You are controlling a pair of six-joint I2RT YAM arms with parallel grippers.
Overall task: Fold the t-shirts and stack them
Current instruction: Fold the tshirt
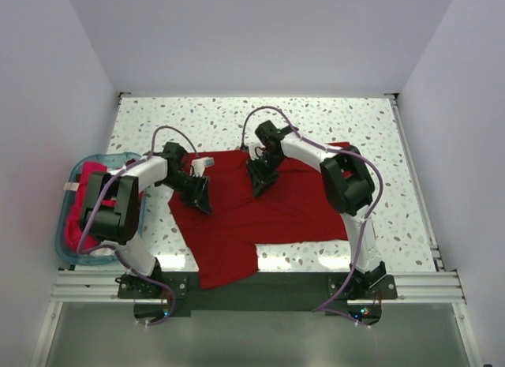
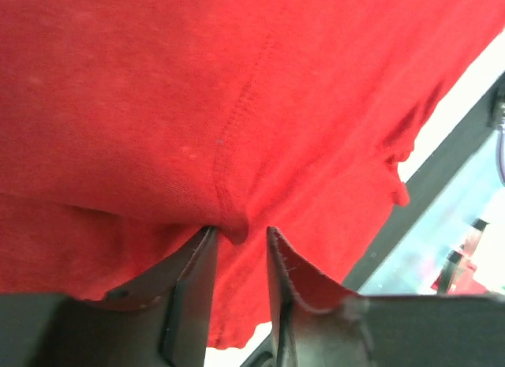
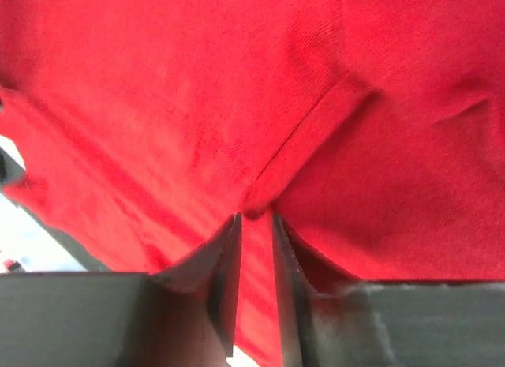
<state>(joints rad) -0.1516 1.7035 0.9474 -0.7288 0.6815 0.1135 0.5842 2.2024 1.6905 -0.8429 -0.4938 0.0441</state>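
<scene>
A deep crimson t-shirt [image 1: 268, 209] lies spread flat on the speckled table, one part hanging over the near edge. My left gripper [image 1: 199, 196] rests on its left edge and my right gripper [image 1: 259, 185] on its upper middle. In the left wrist view the left gripper [image 2: 239, 231] has its jaws apart, and a small ridge of the t-shirt [image 2: 237, 83] sits at the tips, touching one finger only. The right gripper [image 3: 254, 217] likewise stands slightly open, with a seam fold of the t-shirt [image 3: 237, 83] just ahead of its tips. More pinkish-red t-shirts [image 1: 85, 195] lie in the basket.
A teal plastic basket [image 1: 66, 239] stands at the table's left edge beside the left arm. White walls close in on the left, the right and the back. A metal rail [image 1: 442, 286] runs along the near edge by the arm bases.
</scene>
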